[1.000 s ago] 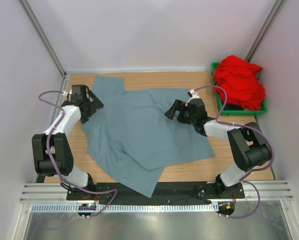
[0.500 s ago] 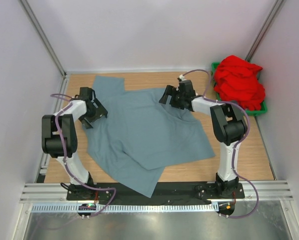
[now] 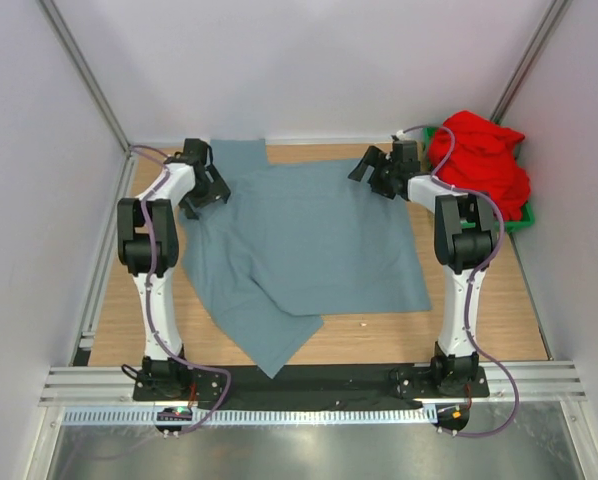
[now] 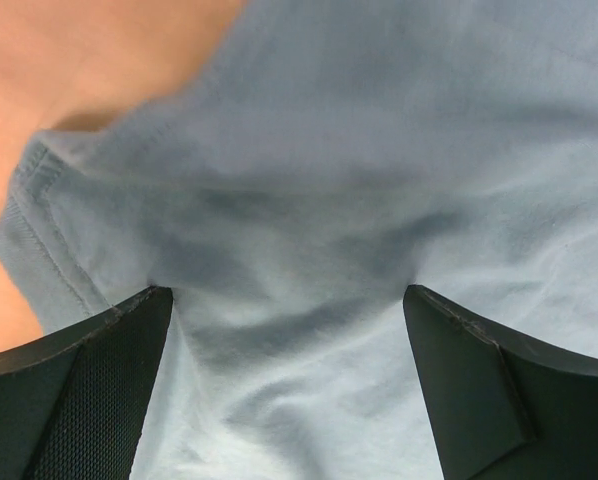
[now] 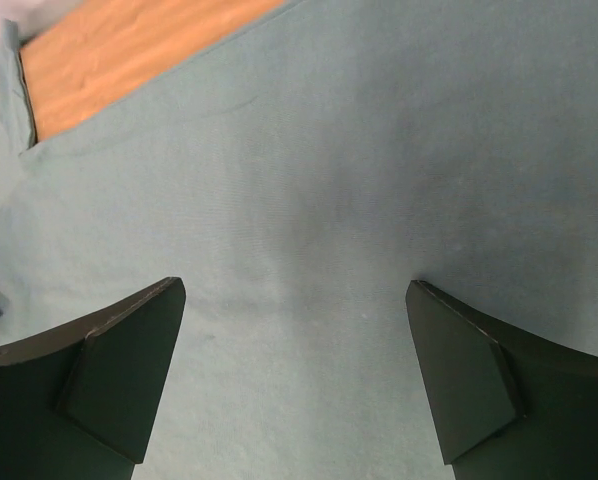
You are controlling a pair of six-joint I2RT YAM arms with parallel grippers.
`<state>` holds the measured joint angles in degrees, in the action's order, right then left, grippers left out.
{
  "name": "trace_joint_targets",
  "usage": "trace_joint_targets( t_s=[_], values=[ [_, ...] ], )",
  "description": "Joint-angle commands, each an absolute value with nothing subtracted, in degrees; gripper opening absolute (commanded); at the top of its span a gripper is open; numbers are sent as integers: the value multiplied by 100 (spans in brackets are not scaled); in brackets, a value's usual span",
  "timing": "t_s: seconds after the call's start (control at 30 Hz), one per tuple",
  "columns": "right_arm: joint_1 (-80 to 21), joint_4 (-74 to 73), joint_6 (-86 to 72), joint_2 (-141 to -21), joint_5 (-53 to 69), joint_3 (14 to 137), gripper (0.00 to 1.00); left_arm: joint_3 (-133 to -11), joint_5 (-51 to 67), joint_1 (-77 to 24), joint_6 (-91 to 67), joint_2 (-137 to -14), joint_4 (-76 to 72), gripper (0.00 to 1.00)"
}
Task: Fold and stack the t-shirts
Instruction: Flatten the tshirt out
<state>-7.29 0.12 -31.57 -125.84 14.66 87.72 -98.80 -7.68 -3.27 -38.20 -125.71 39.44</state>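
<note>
A: Top view. Grey-blue t-shirt [image 3: 309,240] lies spread on the desk [image 3: 479,320], its near part folded over itself. Red t-shirt [image 3: 479,165] is heaped in the green bin [image 3: 524,215], far right corner.
B: Jaws?
A: Left jaws are at the grey-blue shirt's far left corner, right jaws at its far right corner. Both stand apart.
B: Left wrist view?
A: Jaws wide. The cloth puckers between the tips, with a hemmed edge at left.
B: Right wrist view?
A: Jaws wide over smooth cloth, gripping nothing. A strip of desk shows at top left.

A green crate [image 3: 520,222] sits at the far right corner of the wooden table [image 3: 479,320]
</note>
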Motion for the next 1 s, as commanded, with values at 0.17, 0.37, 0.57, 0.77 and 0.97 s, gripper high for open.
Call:
trace_joint_targets(
  t_s=[0.17,0.37,0.57,0.77,0.97],
  values=[
    [-422,-844,-3085,-13500,1959,9834,100,-12083,-843,-510,-3428,-13625,5360,100],
    [-764,-1344,-2760,-12579,1811,9590,100,-11216,-1546,-624,-3349,-11851,5668,100],
    [-1063,-2073,-2715,-10746,1433,9178,100,-9328,-1722,-1009,-3559,-9267,5915,100],
    [-1467,-2767,-2952,-8651,617,7783,100,-6648,-1283,-2640,-4550,-6955,5731,100],
    [-1819,-3162,-3708,-6208,387,5899,100,-4414,-1361,-4872,-6616,-5285,5344,99]
  ],
)
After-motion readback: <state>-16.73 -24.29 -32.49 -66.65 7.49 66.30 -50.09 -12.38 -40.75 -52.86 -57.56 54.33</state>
